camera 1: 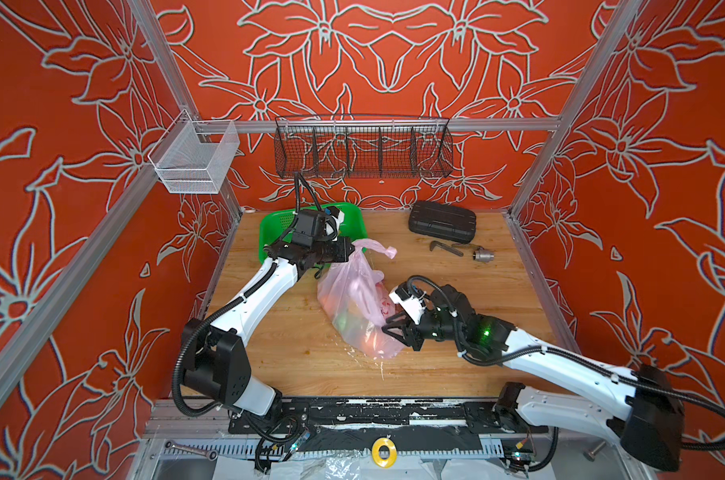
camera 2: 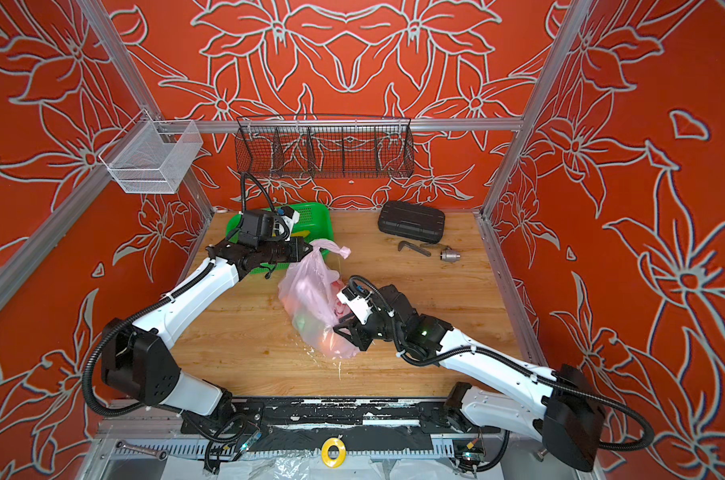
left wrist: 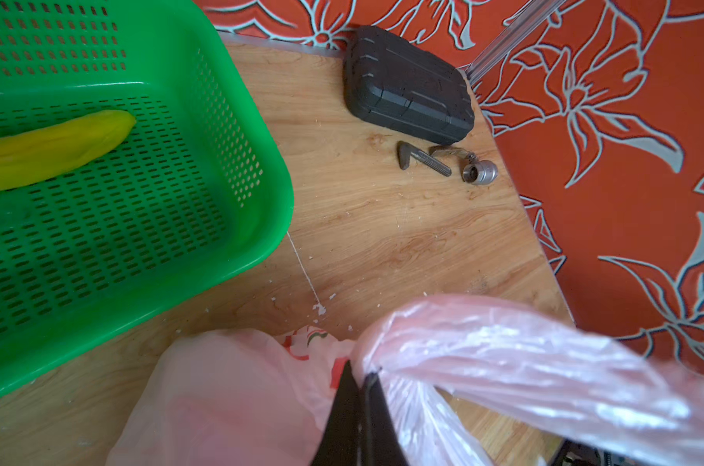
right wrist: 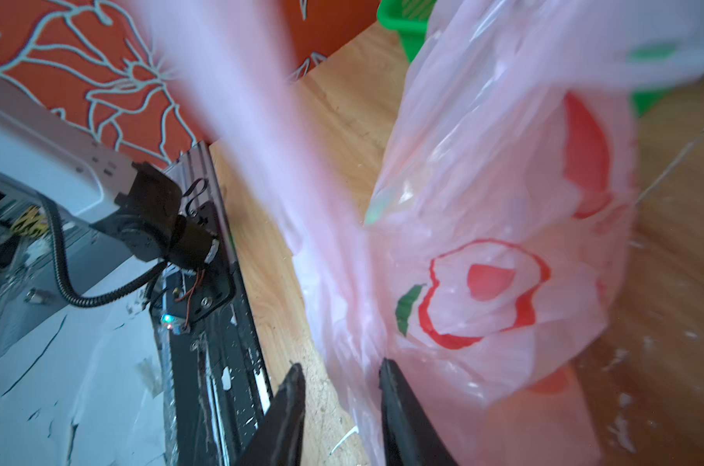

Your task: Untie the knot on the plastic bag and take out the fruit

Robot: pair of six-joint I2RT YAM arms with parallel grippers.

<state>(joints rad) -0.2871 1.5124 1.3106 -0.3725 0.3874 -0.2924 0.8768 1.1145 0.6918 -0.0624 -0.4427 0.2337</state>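
Left gripper is clamped on the bunched top of the plastic bag, holding it up toward the far left, just beside the green basket. Right gripper sits low on the bag's near-right side. Its jaws are parted a little, with pink film in the gap but not pinched. The bag stands mid-table, drawn taut from its belly up to the left gripper. A twisted handle tail flops right of the grip. Reads as the untying step. Can't tell whether the knot is tight or loose, since it's hidden at the left jaws. Next move, my guess: right gripper goes up to the free tail, takes it and pulls away from the left one. Go slowly, since the film looks thin and tear-prone. The fruit shows through as orange and green blobs at the bag's bottom, none out yet. The banana in the basket isn't part of this.
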